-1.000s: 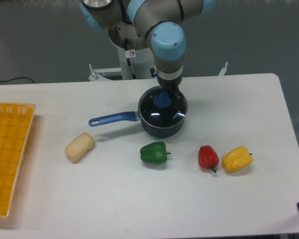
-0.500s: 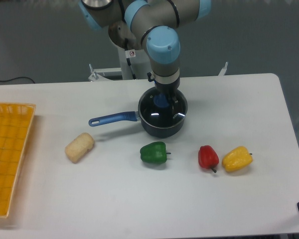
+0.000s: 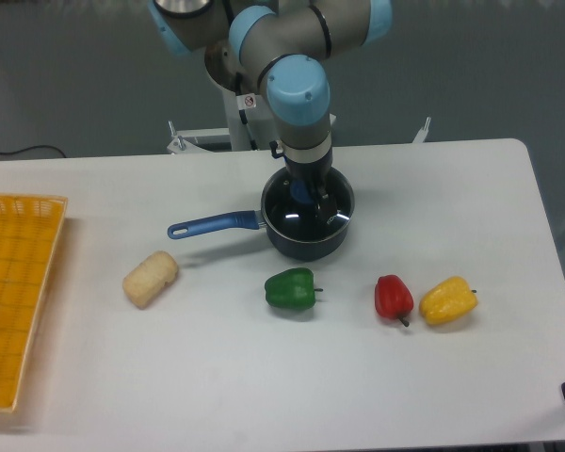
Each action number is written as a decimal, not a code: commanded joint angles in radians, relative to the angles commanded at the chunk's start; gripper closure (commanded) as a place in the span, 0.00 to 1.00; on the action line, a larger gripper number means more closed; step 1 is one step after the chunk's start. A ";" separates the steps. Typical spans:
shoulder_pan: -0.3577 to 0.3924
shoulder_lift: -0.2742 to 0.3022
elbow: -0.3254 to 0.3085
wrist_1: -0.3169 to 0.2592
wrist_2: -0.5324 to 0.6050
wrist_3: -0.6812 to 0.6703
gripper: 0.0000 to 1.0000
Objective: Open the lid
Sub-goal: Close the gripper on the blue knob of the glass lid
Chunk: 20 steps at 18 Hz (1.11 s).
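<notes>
The lid [image 3: 299,220], a clear glass disc with a blue knob [image 3: 304,192], lies flat on the dark blue saucepan [image 3: 306,245] at the table's centre back. The pan's long blue handle [image 3: 212,225] points left. My gripper [image 3: 308,196] reaches straight down toward the lid, its dark fingers [image 3: 321,202] still above the knob with a gap left between them. The arm's wrist hides the back rim of the pan.
A green pepper [image 3: 291,288] lies just in front of the pan, with a red pepper [image 3: 393,297] and a yellow pepper [image 3: 447,300] to its right. A beige roll [image 3: 151,278] sits front left. A yellow basket [image 3: 14,301] lies along the left edge.
The wrist has swung a little to the left and come lower over the pan, bringing the fingers closer to the knob. The lid and pan have not moved.
</notes>
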 joint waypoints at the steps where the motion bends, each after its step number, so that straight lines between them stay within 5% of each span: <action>1: -0.006 -0.003 0.000 0.000 0.008 0.000 0.00; 11: -0.009 0.000 -0.023 0.000 0.012 -0.005 0.00; 20: -0.011 -0.003 -0.023 -0.002 0.018 -0.037 0.28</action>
